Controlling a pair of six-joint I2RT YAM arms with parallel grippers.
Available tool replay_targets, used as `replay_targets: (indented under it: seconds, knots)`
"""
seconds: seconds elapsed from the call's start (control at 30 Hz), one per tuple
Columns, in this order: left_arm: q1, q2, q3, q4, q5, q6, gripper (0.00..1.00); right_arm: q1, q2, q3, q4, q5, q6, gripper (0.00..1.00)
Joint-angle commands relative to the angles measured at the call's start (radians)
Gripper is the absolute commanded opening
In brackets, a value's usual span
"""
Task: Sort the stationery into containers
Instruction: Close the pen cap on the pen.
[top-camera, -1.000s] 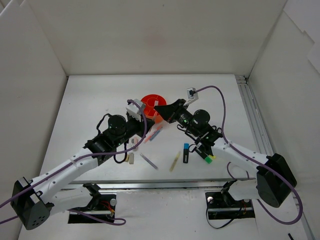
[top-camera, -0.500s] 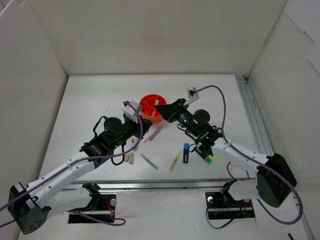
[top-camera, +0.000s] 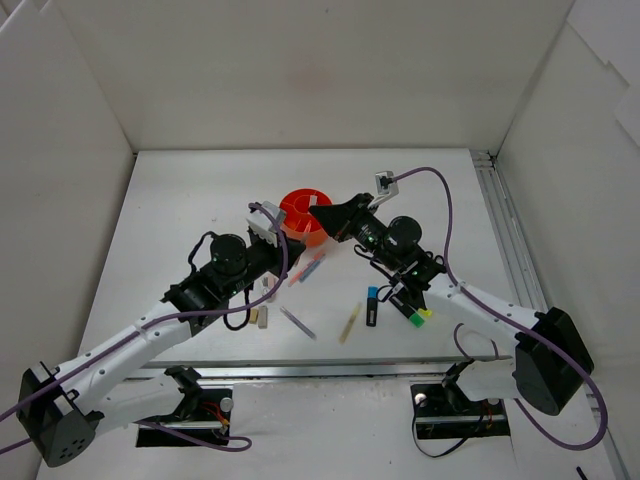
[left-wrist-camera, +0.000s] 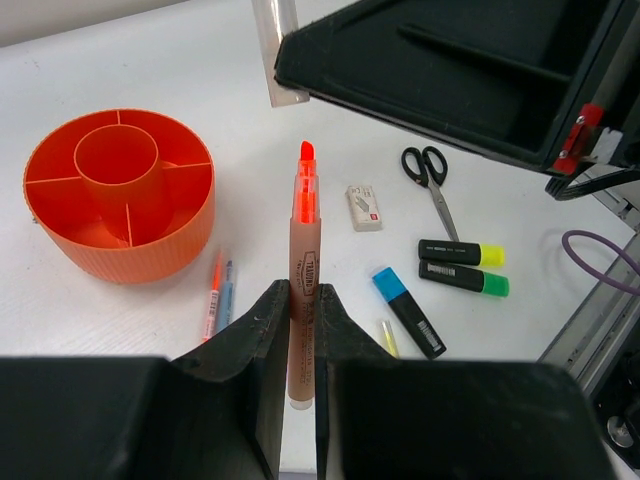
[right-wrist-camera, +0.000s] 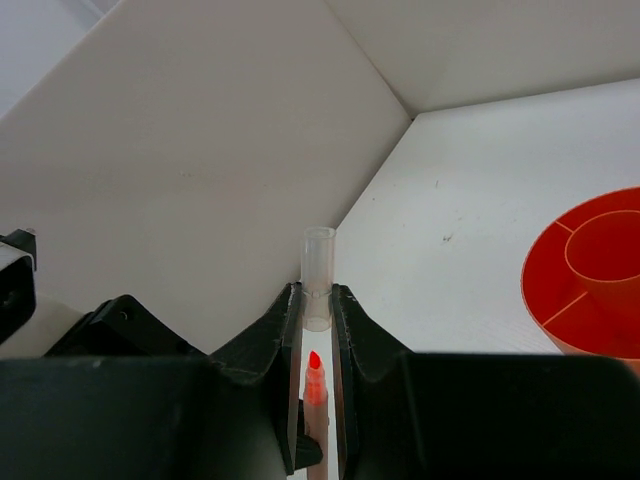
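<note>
Left tool (left-wrist-camera: 300, 300): clamped on uncapped, orange-tipped marker (left-wrist-camera: 303, 245). Right tool (right-wrist-camera: 317, 296): clamped on clear cap (right-wrist-camera: 318, 250). Orange organiser (left-wrist-camera: 70, 240): standing on tabletop (left-wrist-camera: 200, 60).

Overhead, both arms meet mid-desk (top-camera: 180, 220) at the orange organiser (top-camera: 298, 208). L jaws sit just beside its near-left rim; R jaws reach over its right edge w/ a small pale piece (top-camera: 318, 203) at the tip. Nearer me, loose on the desk: two pens (top-camera: 307, 268), yellow pencil (top-camera: 349, 323), blue-ended highlighter (top-camera: 372, 305), tan erasers (top-camera: 260, 318).
</note>
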Motion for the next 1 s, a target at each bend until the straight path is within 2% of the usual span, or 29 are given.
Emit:
replay_targets:
  seconds: [0.0, 0.97]
  knots:
    - [-0.003, 0.004, 0.034, 0.057, 0.004, 0.011, 0.00, 0.000, -0.031, 0.066, 0.097, -0.011, -0.015, 0.00]
    - [-0.003, -0.015, 0.022, 0.066, -0.042, 0.008, 0.00, 0.020, -0.005, 0.024, 0.094, -0.024, -0.042, 0.00]
